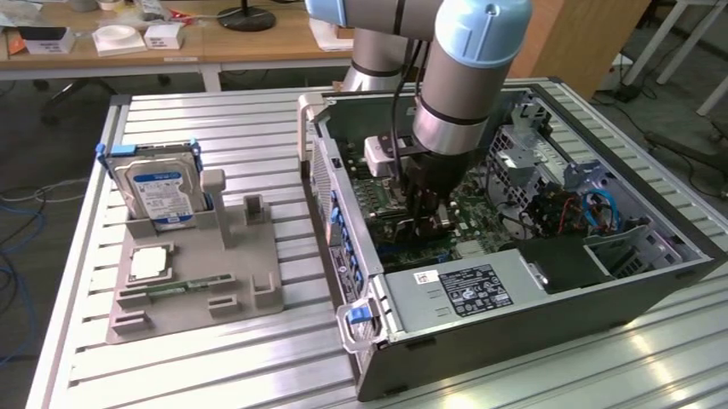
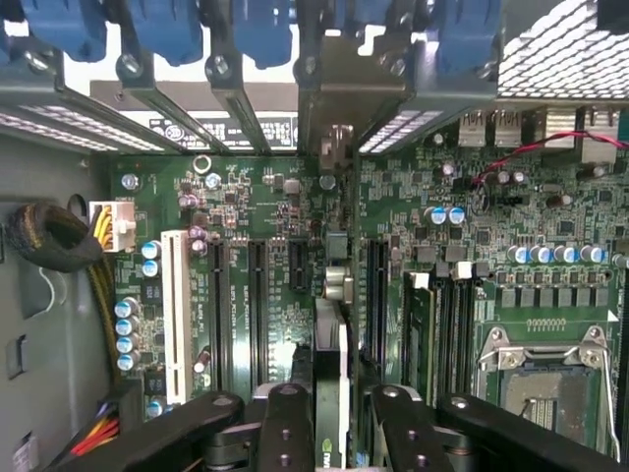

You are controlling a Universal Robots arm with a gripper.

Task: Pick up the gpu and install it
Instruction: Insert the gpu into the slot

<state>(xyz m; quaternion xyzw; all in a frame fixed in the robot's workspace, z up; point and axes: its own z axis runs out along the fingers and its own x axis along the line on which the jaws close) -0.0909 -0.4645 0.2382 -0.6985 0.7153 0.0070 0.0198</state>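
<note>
My gripper point(image 1: 430, 223) is down inside the open computer case point(image 1: 512, 324), just above the green motherboard point(image 1: 393, 213). In the wrist view the gpu point(image 2: 331, 339) appears edge-on as a thin dark blade between the two black fingers point(image 2: 287, 423), and my gripper point(image 2: 339, 433) is shut on it. The card runs along a black expansion slot point(image 2: 376, 295) region in the board's middle. Its pale metal bracket point(image 2: 339, 93) sits at the case's rear wall among the slot covers.
A silver hard drive point(image 1: 159, 192) stands in the grey fixture point(image 1: 245, 273) at the exterior view's left, with a green memory stick point(image 1: 182, 288) and a chip point(image 1: 150, 264). Inside the case are the power supply point(image 1: 478, 285), cables point(image 1: 598, 209), a CPU socket point(image 2: 545, 379) and blue latches point(image 2: 260, 25).
</note>
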